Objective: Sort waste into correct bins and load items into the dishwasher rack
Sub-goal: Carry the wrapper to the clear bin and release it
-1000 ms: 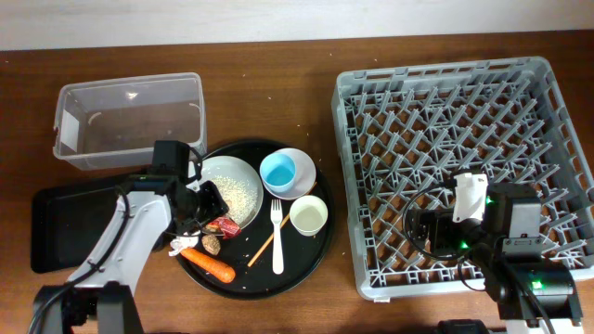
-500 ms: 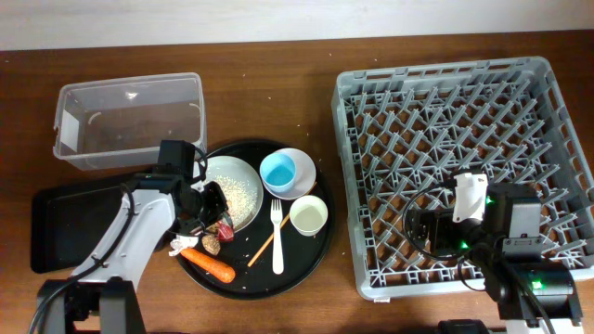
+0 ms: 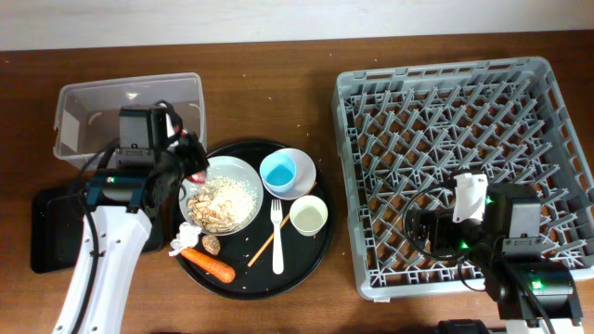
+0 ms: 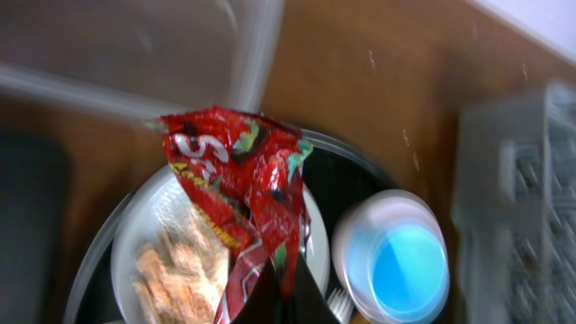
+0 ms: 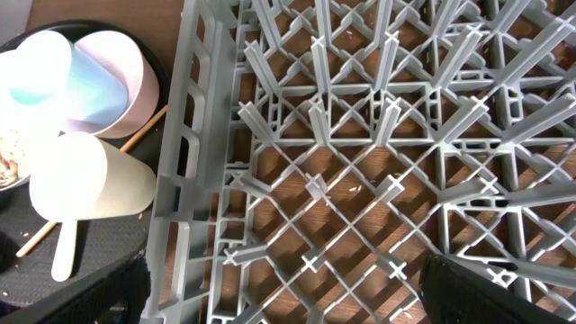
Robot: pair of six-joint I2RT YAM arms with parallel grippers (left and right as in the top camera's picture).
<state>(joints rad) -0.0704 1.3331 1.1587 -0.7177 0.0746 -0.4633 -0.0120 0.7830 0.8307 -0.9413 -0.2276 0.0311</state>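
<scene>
My left gripper (image 3: 190, 168) is shut on the crumpled red wrapper (image 3: 198, 173) (image 4: 238, 171) and holds it in the air over the left rim of the round tray, next to the clear tub (image 3: 128, 121). Below it the wide grey bowl (image 3: 223, 195) holds rice and brownish scraps. The light-blue cup (image 3: 278, 171) stands in the whitish-pink bowl (image 3: 302, 184). The cream cup (image 3: 308, 215), white fork (image 3: 277, 237), carrot (image 3: 208, 264) and white tissue (image 3: 180, 240) lie on the round tray. My right gripper (image 3: 425, 227) (image 5: 283, 292) is open and empty over the dishwasher rack (image 3: 464, 111).
The shallow black tray (image 3: 51, 232) lies left of the round black tray (image 3: 320, 243), partly under my left arm. A brown scrap (image 3: 212, 244) and a thin wooden stick (image 3: 263, 249) lie on the round tray. The rack holds nothing.
My left gripper has lifted the red wrapper off the round tray and moved up and back-left toward the clear tub. The bowl's food now shows. The right arm has not moved.
</scene>
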